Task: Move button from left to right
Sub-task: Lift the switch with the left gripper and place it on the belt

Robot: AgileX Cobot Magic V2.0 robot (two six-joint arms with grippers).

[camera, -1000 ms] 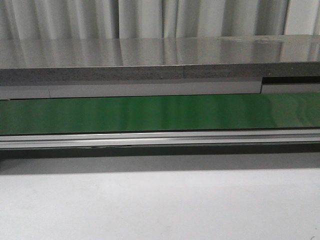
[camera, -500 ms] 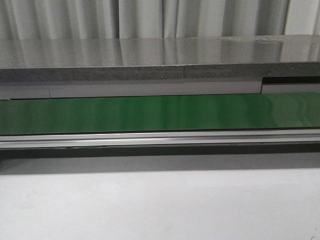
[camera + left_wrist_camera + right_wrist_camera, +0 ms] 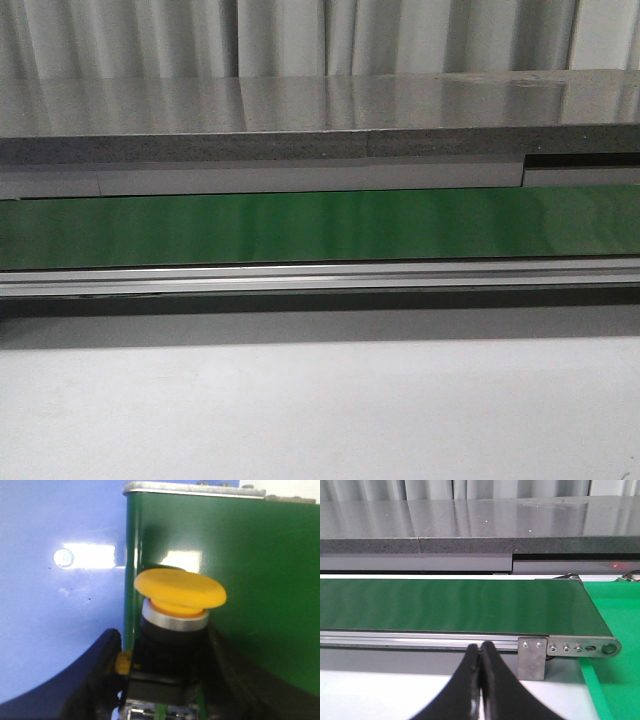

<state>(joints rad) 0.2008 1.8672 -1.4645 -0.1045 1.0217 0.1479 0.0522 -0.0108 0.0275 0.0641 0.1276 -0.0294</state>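
Button (image 3: 177, 605) is pinched by the left gripper (image 3: 162, 680) jaws over the green belt (image 3: 260, 580) — right gripper (image 3: 480, 675) jaws pressed together, empty — rightward carry is judged next.

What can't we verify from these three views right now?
- Front view: neither arm nor the button shows; only the green conveyor belt, out of frame otherwise.
- Left wrist view: the black body of the yellow-capped push-button is cut off by the bottom edge and flanked by the left pincer; the green mark can't be made out.
- Right wrist view: the right pincer is shut; its base is cropped.
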